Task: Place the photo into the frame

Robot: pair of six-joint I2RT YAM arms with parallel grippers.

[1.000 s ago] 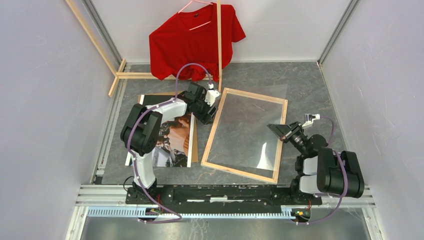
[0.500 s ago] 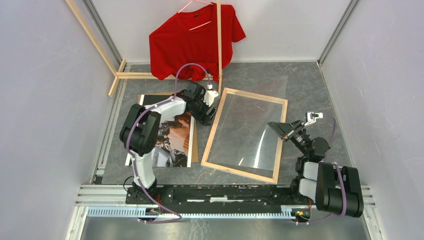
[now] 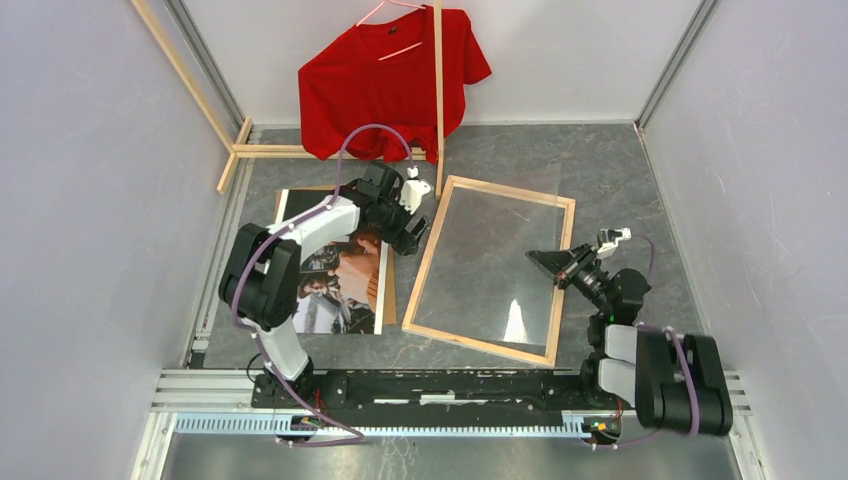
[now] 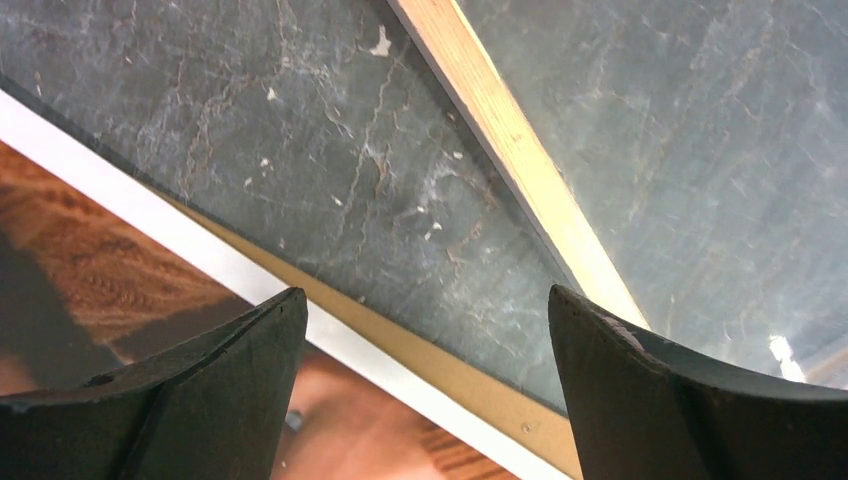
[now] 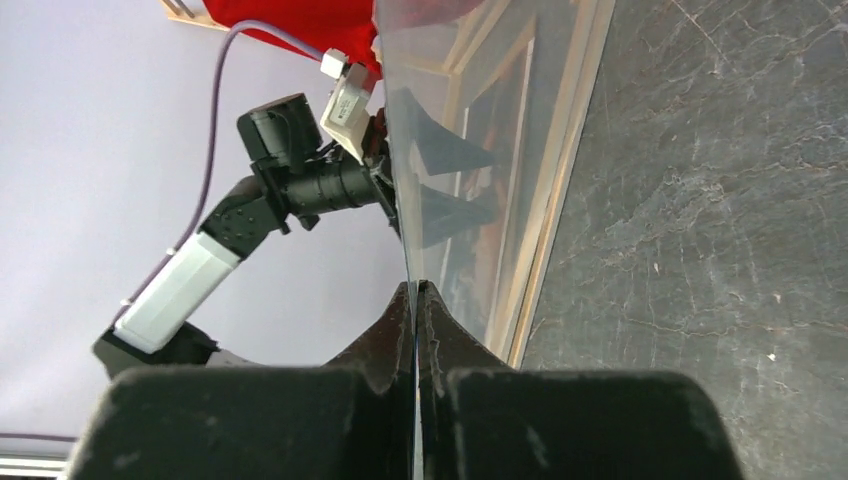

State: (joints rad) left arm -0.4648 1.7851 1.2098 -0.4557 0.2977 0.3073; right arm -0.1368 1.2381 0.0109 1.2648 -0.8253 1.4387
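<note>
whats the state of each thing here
printed paper photo, flat, face up
pale wooden rectangular frame, lying flat, no photo inside
left pincer, open, empty
right pincer, shut on clear thin sheet
clear thin sheet, tilted over frame
red t-shirt, hanging on hanger

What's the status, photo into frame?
Left gripper open, empty, above gap between photo and frame. Right gripper shut on clear sheet, tilted up over frame. Photo not in yet.

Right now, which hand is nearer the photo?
Left. The left hand hangs open over the photo at its edge nearest the frame; the right hand is across the frame, shut on a clear sheet.
</note>
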